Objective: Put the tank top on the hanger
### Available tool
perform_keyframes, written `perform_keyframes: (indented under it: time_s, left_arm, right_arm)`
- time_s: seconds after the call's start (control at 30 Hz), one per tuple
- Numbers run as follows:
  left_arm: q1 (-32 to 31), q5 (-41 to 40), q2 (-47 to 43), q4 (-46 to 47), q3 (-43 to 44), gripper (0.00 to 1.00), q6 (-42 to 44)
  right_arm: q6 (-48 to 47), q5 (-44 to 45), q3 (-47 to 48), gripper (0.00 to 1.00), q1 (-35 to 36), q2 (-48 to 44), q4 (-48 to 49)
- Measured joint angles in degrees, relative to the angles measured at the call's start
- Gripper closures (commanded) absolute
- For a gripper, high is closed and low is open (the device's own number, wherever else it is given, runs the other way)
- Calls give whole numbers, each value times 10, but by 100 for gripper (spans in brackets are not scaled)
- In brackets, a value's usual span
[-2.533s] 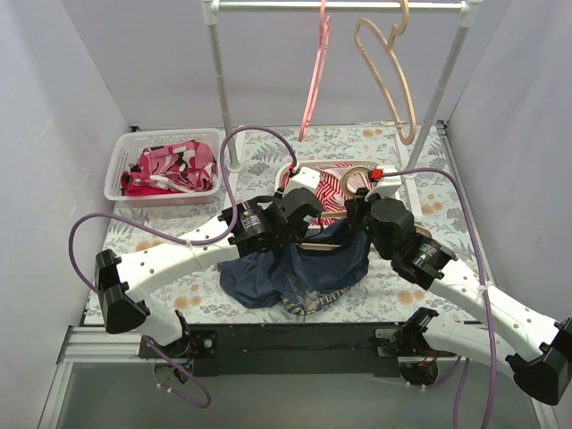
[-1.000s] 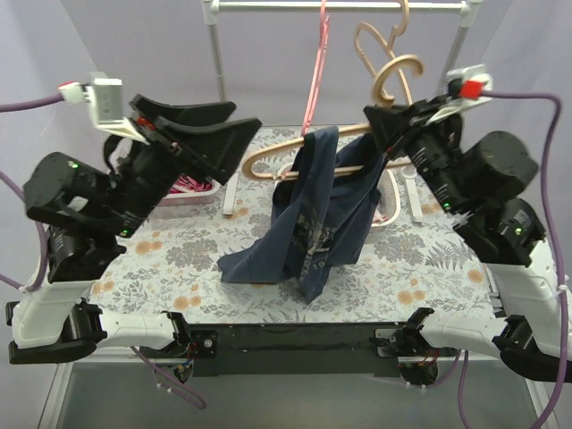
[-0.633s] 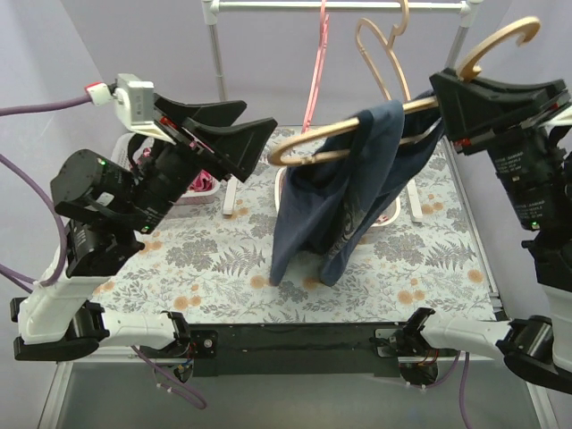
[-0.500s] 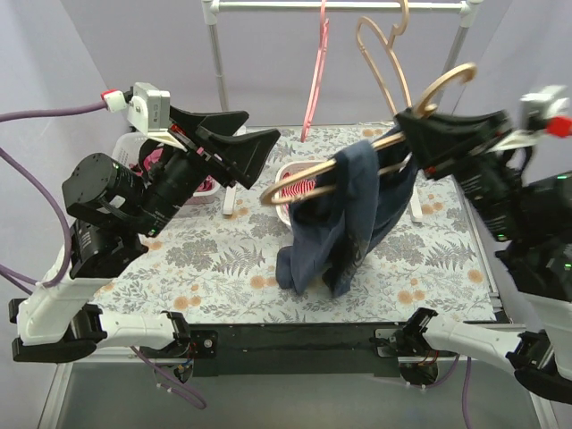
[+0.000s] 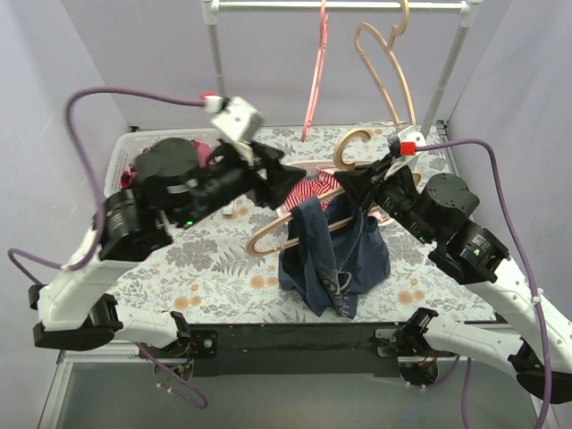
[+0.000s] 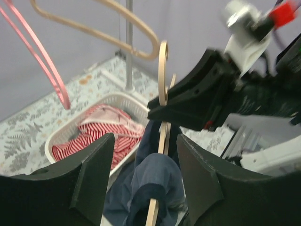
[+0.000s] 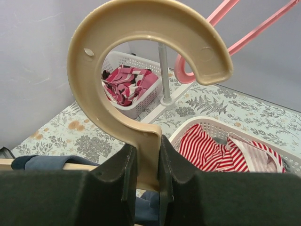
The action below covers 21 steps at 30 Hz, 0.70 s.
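Note:
The tan hanger [image 5: 265, 236] hangs tilted over the table, hook up and its left end low. My right gripper [image 5: 356, 189] is shut on its neck just under the hook [image 7: 141, 28]; the jaws press the neck from both sides [image 7: 147, 165]. The navy tank top [image 5: 335, 259] is draped over the hanger's arm and hangs down to the table. My left gripper [image 5: 288, 186] is open beside the hanger's upper part. In the left wrist view its jaws stand wide [image 6: 148, 188], on either side of the hanger [image 6: 163, 94] and the strap [image 6: 155, 181], touching neither.
A clothes rack [image 5: 340, 5] at the back carries a pink hanger [image 5: 315, 71] and a second tan hanger [image 5: 389, 71]. A white basket [image 6: 56, 141] with a red-and-white striped garment [image 6: 99, 134] sits under the grippers. Another basket [image 5: 121, 152] of pink-and-red clothes is at far left.
My right gripper has risen with the hanger and tank top, and the cloth still reaches the table. My left gripper has risen and opened wider, beside the hanger's upper part.

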Motion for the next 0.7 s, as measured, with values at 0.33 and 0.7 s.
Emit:
perform_keyframes:
  time_s: [0.33,0.7]
  left_arm:
    - [0,64,109,-85,-27,56,15]
    - [1,89,94,-87,-82,47,12]
  right_arm:
    - [5,-12,-20,99,0,-3,14]
    - [2,-3,-33,99,0,-4,12]
